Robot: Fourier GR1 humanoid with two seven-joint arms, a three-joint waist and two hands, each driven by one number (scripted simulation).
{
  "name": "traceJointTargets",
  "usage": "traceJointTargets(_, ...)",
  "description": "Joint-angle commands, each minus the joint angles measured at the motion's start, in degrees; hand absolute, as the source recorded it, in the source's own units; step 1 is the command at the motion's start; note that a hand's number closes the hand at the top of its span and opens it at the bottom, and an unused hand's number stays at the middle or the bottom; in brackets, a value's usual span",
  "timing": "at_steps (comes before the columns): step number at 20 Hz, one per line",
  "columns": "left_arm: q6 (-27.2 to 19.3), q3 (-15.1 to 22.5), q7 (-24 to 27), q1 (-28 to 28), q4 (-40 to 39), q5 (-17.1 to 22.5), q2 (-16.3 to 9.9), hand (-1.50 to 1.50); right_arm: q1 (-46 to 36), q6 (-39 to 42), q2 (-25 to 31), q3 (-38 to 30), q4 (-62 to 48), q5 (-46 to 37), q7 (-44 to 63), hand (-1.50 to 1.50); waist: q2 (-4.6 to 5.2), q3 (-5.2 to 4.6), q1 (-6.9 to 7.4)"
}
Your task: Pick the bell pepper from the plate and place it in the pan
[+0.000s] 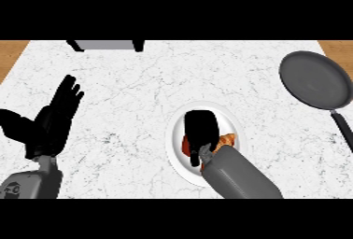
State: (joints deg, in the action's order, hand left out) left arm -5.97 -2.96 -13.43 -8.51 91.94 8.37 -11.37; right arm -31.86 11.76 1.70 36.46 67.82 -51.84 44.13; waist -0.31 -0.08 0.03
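The right hand (201,132) lies palm-down over the plate (231,116), apparently clasping the bell pepper (226,140) beneath it; the left hand (53,119) rests with fingers straight.

From my seat I see two grey forearms with smooth, boxy casings, each ending in a matte black hand. My left hand (52,122) shows long black fingers and a thick thumb, joined by a narrow grey wrist to a rounded shell with a small dark marking. My right hand (201,135) is a black block above a darker, tapered grey forearm.
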Motion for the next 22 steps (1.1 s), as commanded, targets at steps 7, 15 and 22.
traceJointTargets(7, 1.5, -2.9, 0.0, -2.0, -2.1, 0.9, -1.9, 0.00, 4.1, -5.2, 20.9, -10.3, 14.3, -0.4, -16.4, 1.50, 0.17, 0.09, -0.96)
traceJointTargets(15, 1.0, -1.2, 1.0, -0.3, -1.4, -0.7, -0.3, 0.00, -3.5, -0.5, 25.1, -17.5, 27.1, -3.7, -11.7, 1.50, 0.14, 0.05, -0.20)
traceJointTargets(22, 3.4, -3.3, -1.5, -0.2, 1.2, 1.3, -2.1, 0.00, -3.5, -1.9, 24.9, -27.8, 22.5, -1.5, -16.3, 1.50, 0.35, 0.09, 0.35)
